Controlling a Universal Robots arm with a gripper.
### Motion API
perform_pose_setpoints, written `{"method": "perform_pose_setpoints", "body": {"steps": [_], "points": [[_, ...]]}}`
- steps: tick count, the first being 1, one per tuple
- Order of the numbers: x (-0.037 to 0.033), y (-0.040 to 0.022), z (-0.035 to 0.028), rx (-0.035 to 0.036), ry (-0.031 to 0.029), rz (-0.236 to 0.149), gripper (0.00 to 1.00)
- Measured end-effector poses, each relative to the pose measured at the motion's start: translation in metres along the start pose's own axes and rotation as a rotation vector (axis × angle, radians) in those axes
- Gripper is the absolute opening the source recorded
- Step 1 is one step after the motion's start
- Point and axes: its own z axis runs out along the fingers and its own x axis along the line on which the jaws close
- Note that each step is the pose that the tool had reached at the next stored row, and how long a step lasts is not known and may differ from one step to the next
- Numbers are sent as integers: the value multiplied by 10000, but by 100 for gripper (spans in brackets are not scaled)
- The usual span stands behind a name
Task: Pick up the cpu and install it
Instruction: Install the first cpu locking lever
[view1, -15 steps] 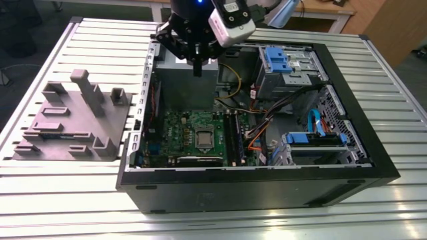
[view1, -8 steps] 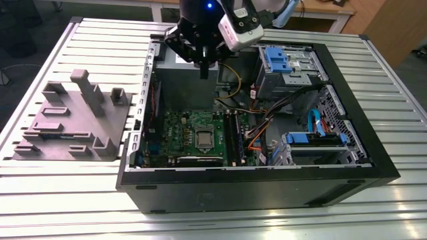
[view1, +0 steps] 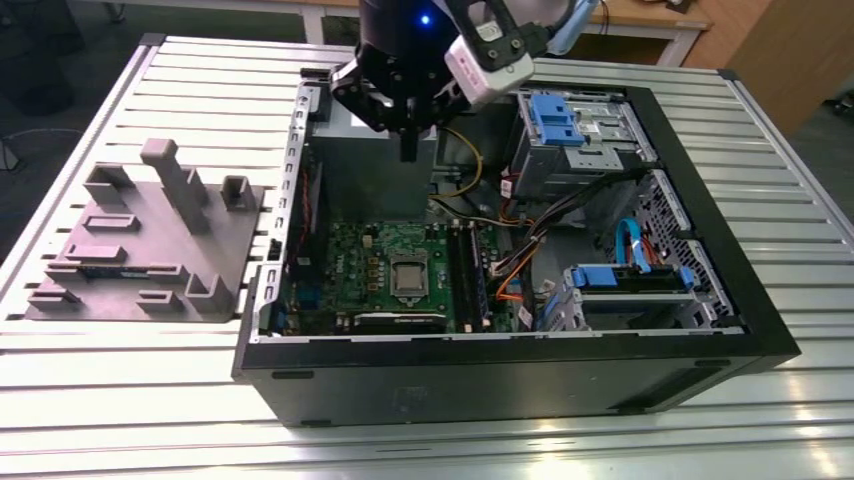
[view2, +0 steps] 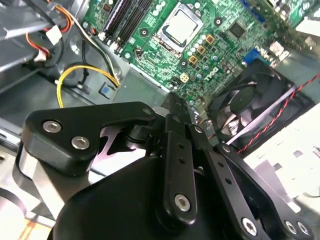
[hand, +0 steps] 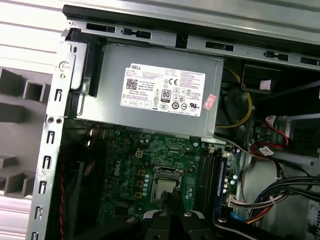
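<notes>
Hovering at the upper centre of the exterior view, the gripper (view1: 407, 152) hangs over an open case (view1: 507, 385) that lies on its side on a slatted metal table (view1: 134, 400). Its jaws are closed to a single narrow tip with nothing between them, and both wrist views show the same (view2: 172, 100) (hand: 169, 197).

The cpu (view1: 404, 272) sits low in the case, near the middle of the green board (view1: 354, 265) and well apart from the gripper. In the second wrist view it is a silvery square (view2: 180, 26) lying flat inside the shiny socket frame (view2: 161, 31). In the first wrist view the same square (hand: 165, 189) lies just beyond the fingertips. Whether the frame is latched over it cannot be told.

A grey power supply (hand: 160, 95) with a white label fills the end of the case next to the board, and in the exterior view the gripper hangs in front of it. A black fan (view2: 245, 107) with red and black leads stands beside the board, and a yellow cable (view2: 80, 70) loops across the case floor. Blue drive bays (view1: 567, 125) occupy the case toward the exterior view's right. A grey stepped fixture (view1: 140, 250) rests on the table at the exterior view's left, just beside the case.
</notes>
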Motion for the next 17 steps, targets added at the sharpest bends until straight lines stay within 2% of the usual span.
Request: {"method": "perform_pose_setpoints", "body": {"steps": [5,8,10,17], "points": [[1,-1,29,-22,40,-907,10],[-11,-4,47,-26,48,-1063,10],[-56,-11,63,-27,47,-1061,10],[-280,-47,139,-29,46,-1069,10]]}}
